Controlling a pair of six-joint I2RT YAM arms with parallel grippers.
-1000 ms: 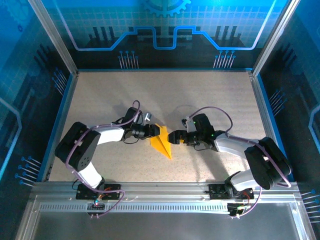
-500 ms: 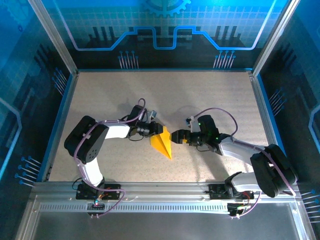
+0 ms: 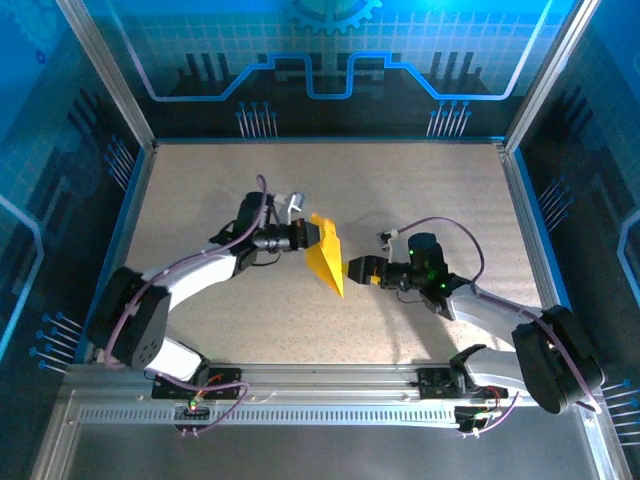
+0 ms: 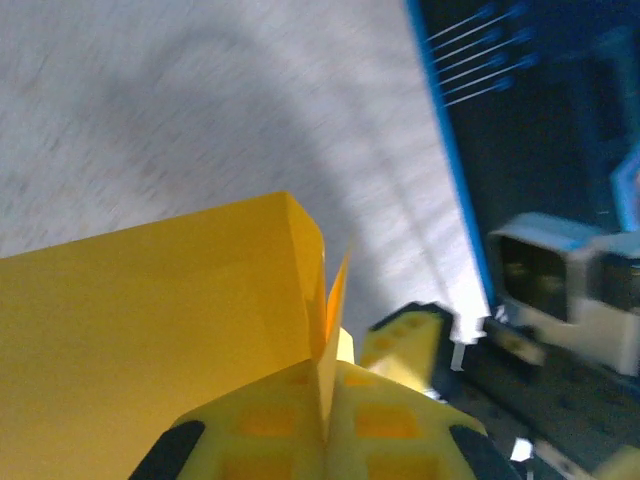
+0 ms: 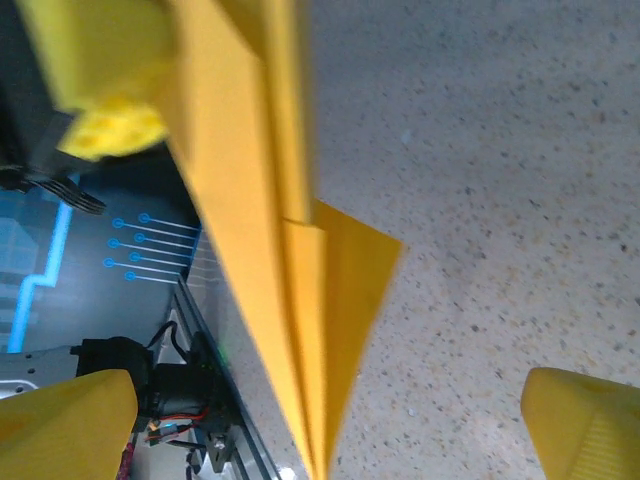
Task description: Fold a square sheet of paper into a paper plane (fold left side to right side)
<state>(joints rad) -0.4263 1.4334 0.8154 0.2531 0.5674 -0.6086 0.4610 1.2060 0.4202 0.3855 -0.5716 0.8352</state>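
Observation:
The square sheet of paper is folded into a yellow-orange paper plane (image 3: pixel 326 262), a narrow wedge with its point toward the near edge. My left gripper (image 3: pixel 308 236) is shut on the plane's wide far end and holds it tilted above the table. In the left wrist view the paper plane (image 4: pixel 150 320) stands pinched edge-on between the yellow pads of my left gripper (image 4: pixel 330 400). My right gripper (image 3: pixel 352 270) is open just right of the plane's tip. In the right wrist view the paper plane (image 5: pixel 290 300) hangs between the spread fingers of my right gripper (image 5: pixel 320 425), apart from both.
The speckled beige table (image 3: pixel 220 190) is ringed by aluminium rails, with blue panel walls (image 3: pixel 330 60) at the back and sides. The near rail (image 3: pixel 330 385) carries both arm bases. The right gripper's yellow finger (image 4: pixel 410 335) shows close beside the left jaws.
My left gripper has shut on the paper plane and raised it off the table, swinging it toward the far side. My right gripper has stayed open and risen slightly.

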